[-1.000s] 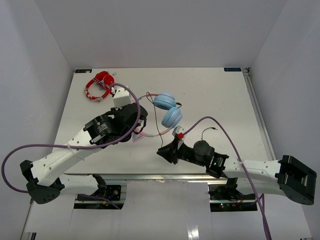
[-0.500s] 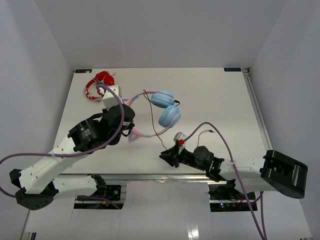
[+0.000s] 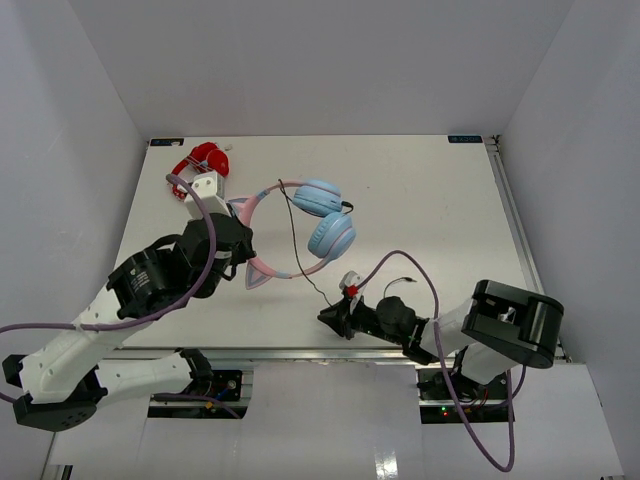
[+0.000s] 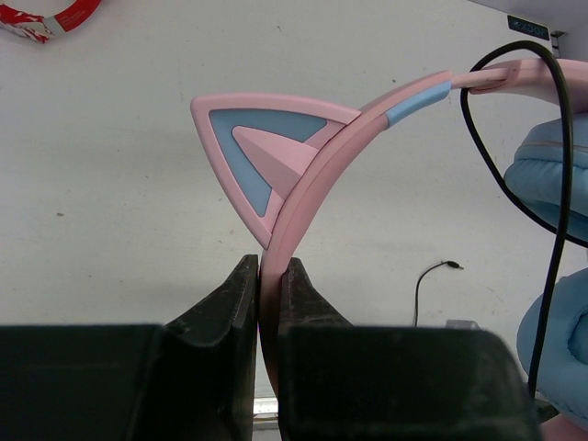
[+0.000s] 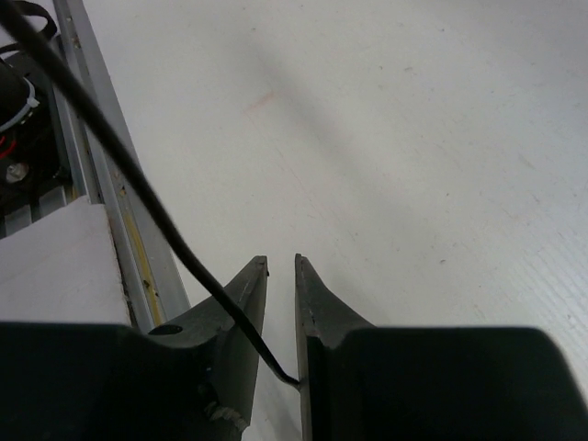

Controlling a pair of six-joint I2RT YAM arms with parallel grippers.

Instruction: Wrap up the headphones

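Observation:
The headphones lie left of the table's middle: pink cat-ear headband (image 3: pixel 262 195), two light blue ear cups (image 3: pixel 330 236). My left gripper (image 3: pixel 244 260) is shut on the headband beside a cat ear (image 3: pixel 259 276); in the left wrist view the pink band (image 4: pixel 317 170) rises out of the gripper (image 4: pixel 269 268), with the blue cups (image 4: pixel 554 175) at the right. The thin black cable (image 3: pixel 305 265) runs from the cups down to my right gripper (image 3: pixel 336 318) at the near edge. In the right wrist view the cable (image 5: pixel 138 184) crosses the left finger and is pinched deep between the nearly closed jaws of the gripper (image 5: pixel 281 265).
Red-and-white headphones (image 3: pixel 196 165) lie at the far left corner, also in the left wrist view (image 4: pixel 46 14). The cable's plug end (image 3: pixel 408 282) lies loose near the right arm. The table's metal front rail (image 5: pixel 101 184) is right beside the right gripper.
My left arm has risen a little with the headband, shifting the headphones slightly left. My right gripper has come down toward the table with the cable.

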